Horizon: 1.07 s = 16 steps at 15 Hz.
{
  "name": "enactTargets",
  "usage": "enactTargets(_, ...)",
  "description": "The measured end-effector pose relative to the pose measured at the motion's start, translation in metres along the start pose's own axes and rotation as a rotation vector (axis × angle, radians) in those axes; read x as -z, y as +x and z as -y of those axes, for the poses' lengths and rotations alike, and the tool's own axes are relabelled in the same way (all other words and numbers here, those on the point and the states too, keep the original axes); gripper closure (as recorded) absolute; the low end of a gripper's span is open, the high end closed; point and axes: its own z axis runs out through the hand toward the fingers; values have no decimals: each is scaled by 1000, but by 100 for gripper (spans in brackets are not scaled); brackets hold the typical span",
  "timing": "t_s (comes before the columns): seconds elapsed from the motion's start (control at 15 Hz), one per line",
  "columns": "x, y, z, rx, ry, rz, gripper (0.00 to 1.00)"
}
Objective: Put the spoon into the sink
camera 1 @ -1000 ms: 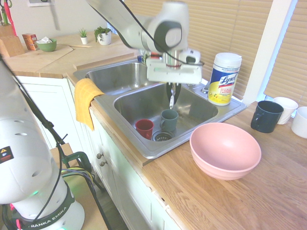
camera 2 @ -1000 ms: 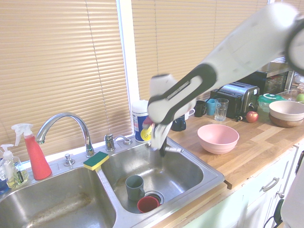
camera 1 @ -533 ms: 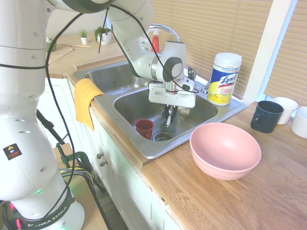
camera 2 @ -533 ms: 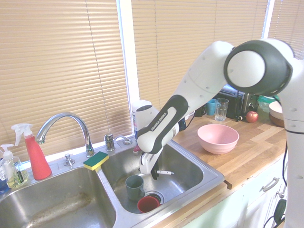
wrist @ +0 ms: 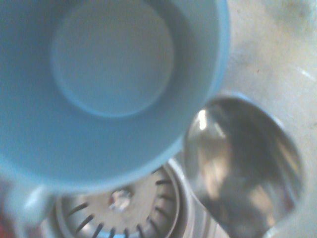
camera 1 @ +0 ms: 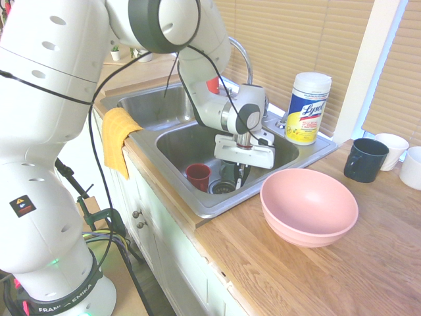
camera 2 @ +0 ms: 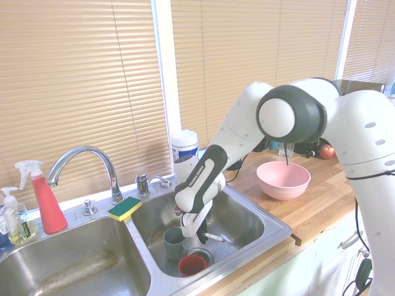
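Spoon (wrist: pixel 242 168), pinched in the closed gripper (camera 2: pixel 202 235), is inside the sink (camera 2: pixel 250 231), at the blue-green mug's (camera 2: pixel 174 243) three o'clock in the second exterior view, red cup (camera 2: pixel 192 265) at five, pink bowl (camera 2: pixel 283 180) on wooden counter (camera 2: pixel 324 197) at two.

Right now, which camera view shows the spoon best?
The wrist view: the spoon's shiny bowl fills a large part of it, though blurred and with the handle cut off. The second exterior view shows the pale handle sticking out from the hand; the first exterior view shows only a small pale sliver below the hand, down in the sink.
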Motion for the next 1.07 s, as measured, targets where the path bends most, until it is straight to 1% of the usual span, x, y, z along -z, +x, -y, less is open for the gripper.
enactTargets(0.27, 0, 7, 7, -1, 6, -7, 100)
enactTargets(0.33, 0, 9, 7, -3, 5, -7, 0)
enactTargets(1.07, 2, 18, 0, -16, -7, 6, 0)
